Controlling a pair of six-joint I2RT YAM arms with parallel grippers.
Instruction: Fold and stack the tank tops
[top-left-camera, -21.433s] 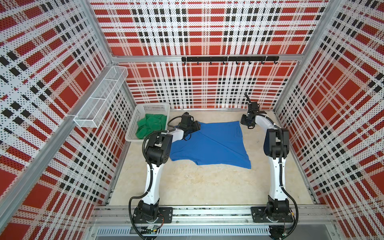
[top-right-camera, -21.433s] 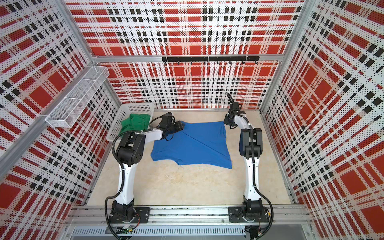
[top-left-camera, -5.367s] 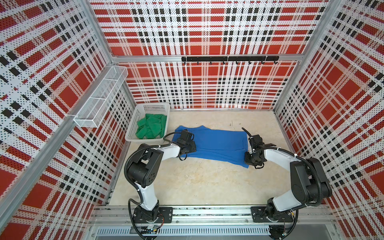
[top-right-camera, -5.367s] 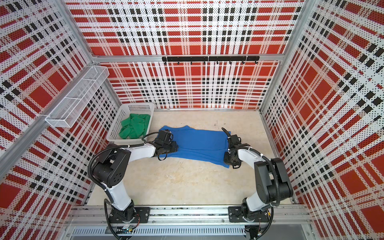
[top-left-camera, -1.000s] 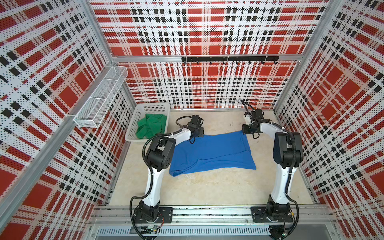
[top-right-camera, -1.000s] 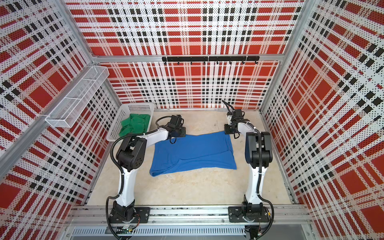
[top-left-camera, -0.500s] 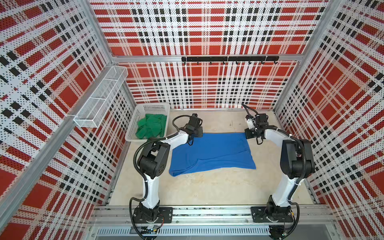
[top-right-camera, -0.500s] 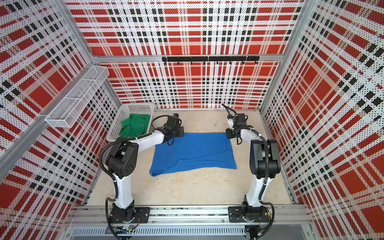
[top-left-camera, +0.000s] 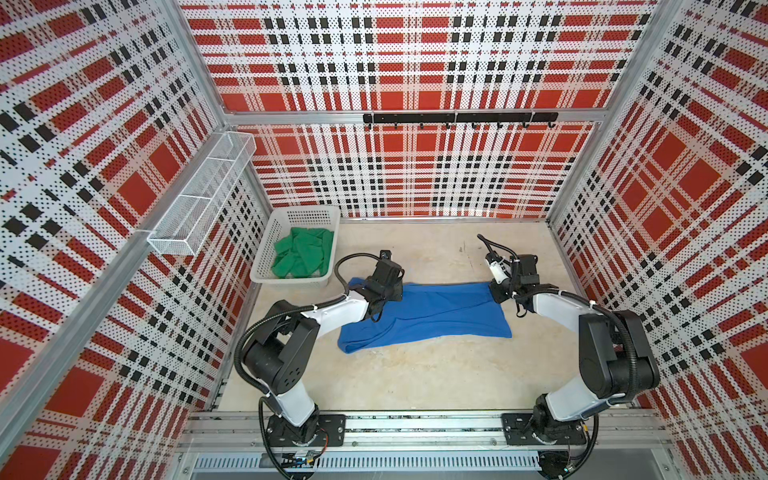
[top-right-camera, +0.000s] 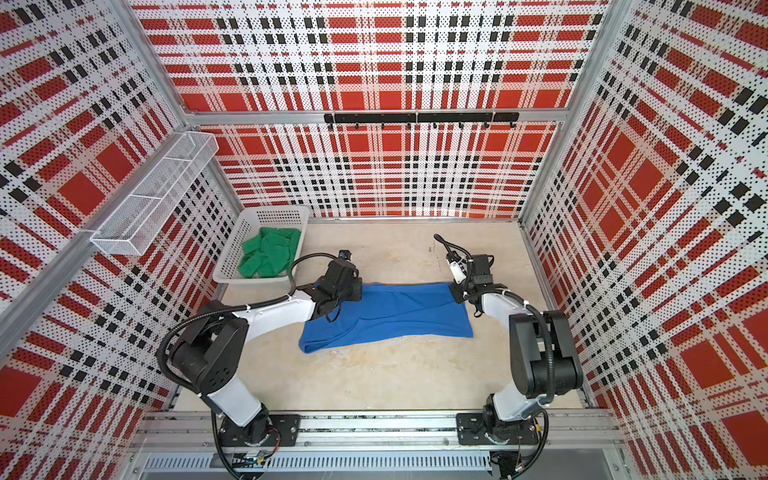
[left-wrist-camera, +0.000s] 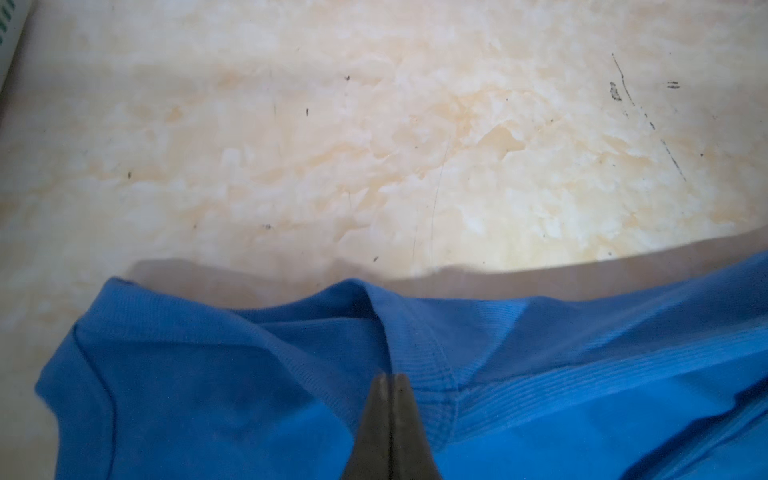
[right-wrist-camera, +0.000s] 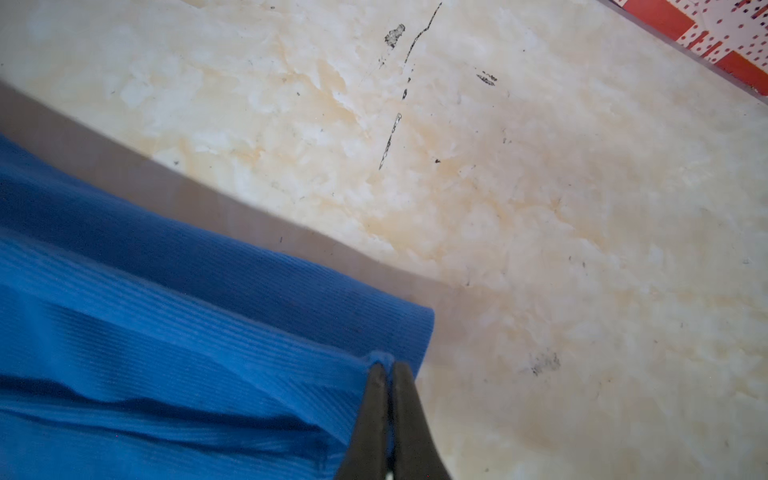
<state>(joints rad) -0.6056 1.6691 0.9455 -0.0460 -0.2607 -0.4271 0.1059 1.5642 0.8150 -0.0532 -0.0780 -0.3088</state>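
The blue tank top lies as a flat band at mid-frame in a top view. The left gripper is clenched on its ribbed edge and the right gripper on a corner. The green tank top sits crumpled in the basket, left of centre. Both pinches look thin, so uneven pulling could slip one free or skew the fold.

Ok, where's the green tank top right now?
In both top views the green tank top lies crumpled inside the white basket at the far left of the table, just beyond the left tool and the blue tank top.
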